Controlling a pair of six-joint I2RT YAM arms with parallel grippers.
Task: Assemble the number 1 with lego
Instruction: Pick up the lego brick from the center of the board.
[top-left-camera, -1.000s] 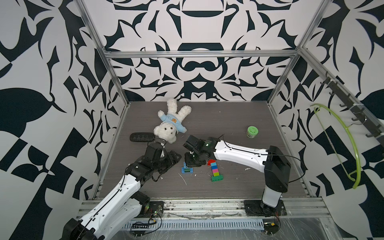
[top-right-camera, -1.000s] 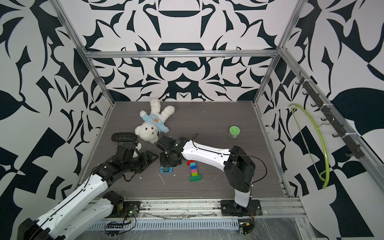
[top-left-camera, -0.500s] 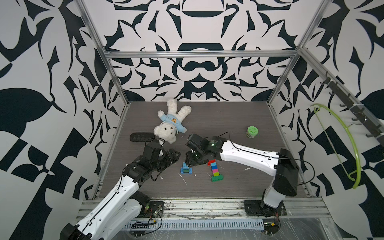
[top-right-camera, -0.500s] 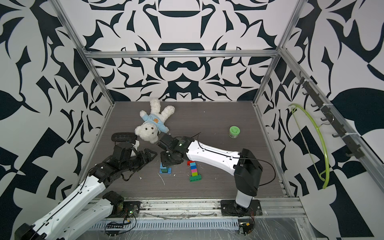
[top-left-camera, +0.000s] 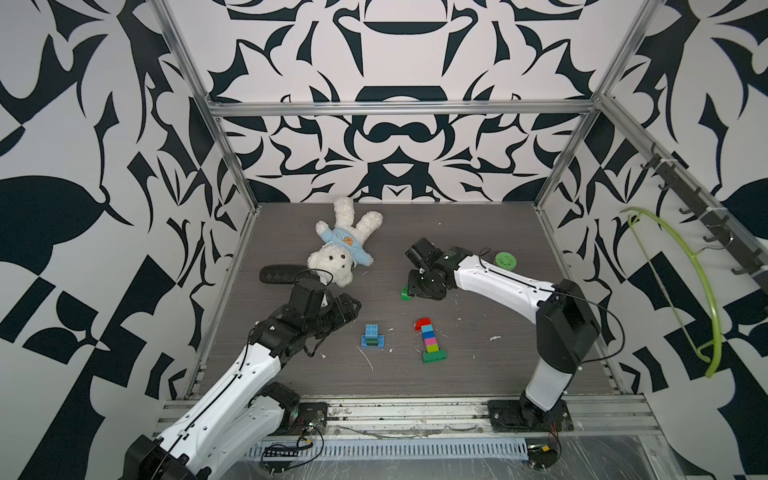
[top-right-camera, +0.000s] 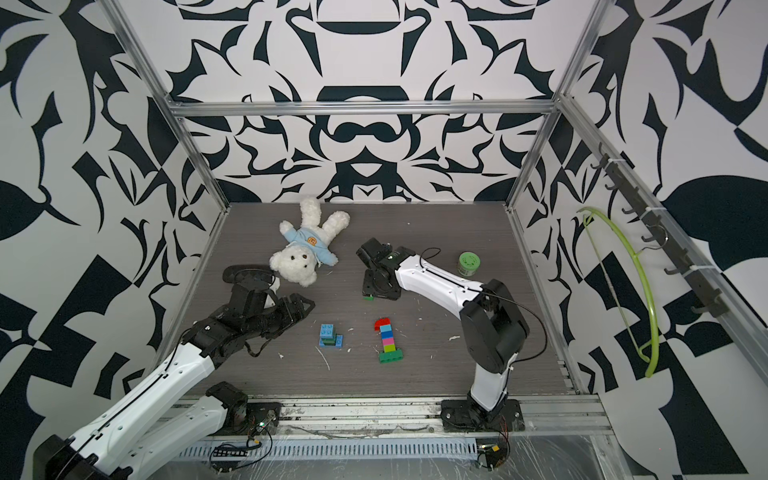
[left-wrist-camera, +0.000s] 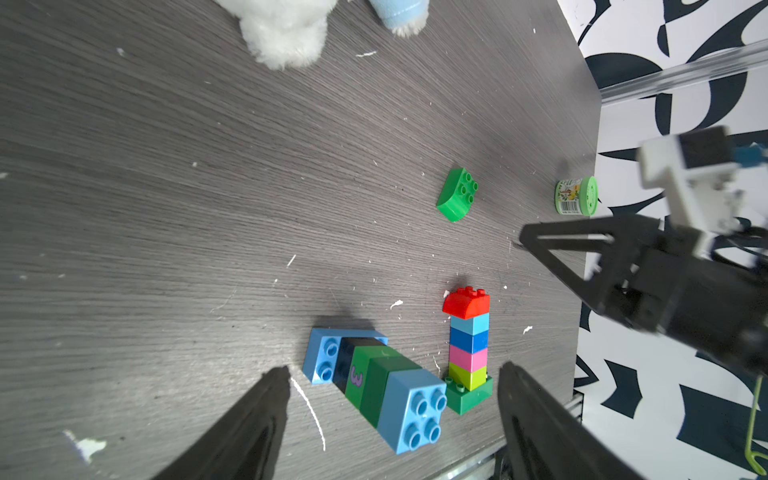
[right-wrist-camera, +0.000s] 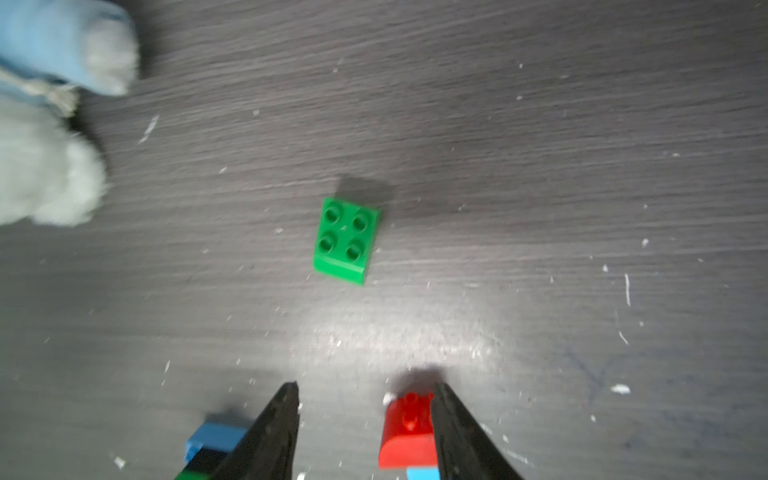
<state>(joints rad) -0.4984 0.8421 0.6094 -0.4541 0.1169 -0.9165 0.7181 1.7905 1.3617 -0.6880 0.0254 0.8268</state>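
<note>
Right end effector (right-wrist-camera: 366, 386) released, empty | left end effector (left-wrist-camera: 393, 368) released | green brick (right-wrist-camera: 347, 241) lies free | teddy (top-left-camera: 340, 253) nearby

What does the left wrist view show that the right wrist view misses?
Only left wrist: the green-lidded jar, the whole brick tower down to its green base, and the full upright stack. Only right wrist: the empty gap of the open right gripper. Both: the loose green brick, the tower's red cap, the teddy.
</note>
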